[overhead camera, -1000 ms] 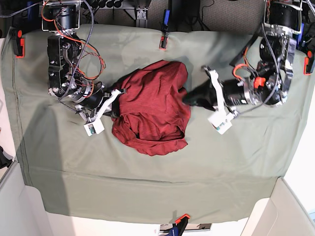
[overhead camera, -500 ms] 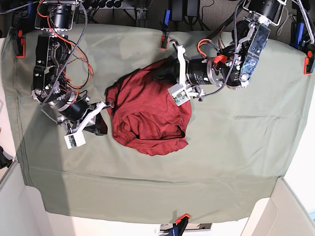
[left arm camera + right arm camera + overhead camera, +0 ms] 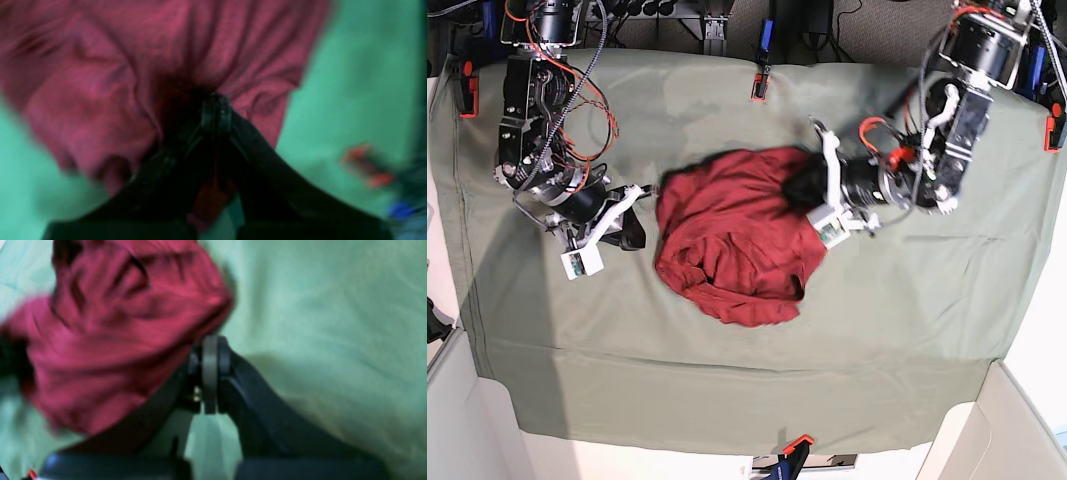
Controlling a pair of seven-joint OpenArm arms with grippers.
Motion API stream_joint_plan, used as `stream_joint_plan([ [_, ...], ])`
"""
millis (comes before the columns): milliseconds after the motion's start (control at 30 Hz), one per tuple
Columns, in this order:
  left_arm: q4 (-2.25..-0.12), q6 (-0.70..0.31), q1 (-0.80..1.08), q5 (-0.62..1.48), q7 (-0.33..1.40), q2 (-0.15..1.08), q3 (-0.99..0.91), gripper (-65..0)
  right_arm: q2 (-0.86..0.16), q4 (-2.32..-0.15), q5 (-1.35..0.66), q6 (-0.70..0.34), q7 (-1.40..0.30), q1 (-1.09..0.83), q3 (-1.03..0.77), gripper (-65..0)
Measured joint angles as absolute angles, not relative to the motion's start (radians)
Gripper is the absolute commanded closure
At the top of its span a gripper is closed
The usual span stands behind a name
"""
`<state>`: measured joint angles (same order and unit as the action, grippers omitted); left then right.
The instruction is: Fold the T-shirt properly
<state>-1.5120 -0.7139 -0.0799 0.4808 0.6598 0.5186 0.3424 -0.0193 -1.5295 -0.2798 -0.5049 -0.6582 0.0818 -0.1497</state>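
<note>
Bunched T-shirt heaped mid-worktop, between both grippers. Left gripper clamped on a pinch of cloth; right gripper closed beside its edge, apparently holding nothing. Soft, light, floppy: best taken by hem or shoulder seams.

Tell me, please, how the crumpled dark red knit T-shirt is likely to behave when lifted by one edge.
The dark red knit T-shirt lies bunched in soft folds, so it is probably floppy and would drape. The left gripper gathers its fabric into radiating wrinkles, which suggests thin, light, stretchy cloth.
</note>
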Motion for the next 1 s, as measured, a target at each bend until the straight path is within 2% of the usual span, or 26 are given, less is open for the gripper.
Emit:
stream_joint_plan([
  [200, -1.507, -0.703, -0.109, 0.514, 0.684, 0.599, 0.339, -1.3, -0.019, -1.530, -0.280, -0.505, -0.659, 0.050, -0.150, 0.0],
  [433, -1.512, -0.699, -0.109, 0.661, 0.765, 0.601, 0.339, -1.3, -0.019, -1.530, -0.329, -0.505, -0.655, 0.056, -0.150, 0.0],
  [600, -1.606, -0.696, -0.109, 0.693, 0.796, 0.601, 0.340, -1.3, -0.016, -1.530, -0.369, -0.505, -0.650, 0.086, -0.123, 0.0],
  [767, -1.705, -0.696, -0.110, 0.710, 0.791, 0.601, 0.340, -1.3, 0.010, -1.530, -0.367, -0.505, -0.647, 0.141, -0.046, 0.0],
  [1000, -1.708, -0.696, -0.117, 0.678, 0.763, 0.577, 0.340, -1.3, 0.072, -1.495, -0.278, -0.519, -0.624, 0.216, 0.144, 0.0],
])
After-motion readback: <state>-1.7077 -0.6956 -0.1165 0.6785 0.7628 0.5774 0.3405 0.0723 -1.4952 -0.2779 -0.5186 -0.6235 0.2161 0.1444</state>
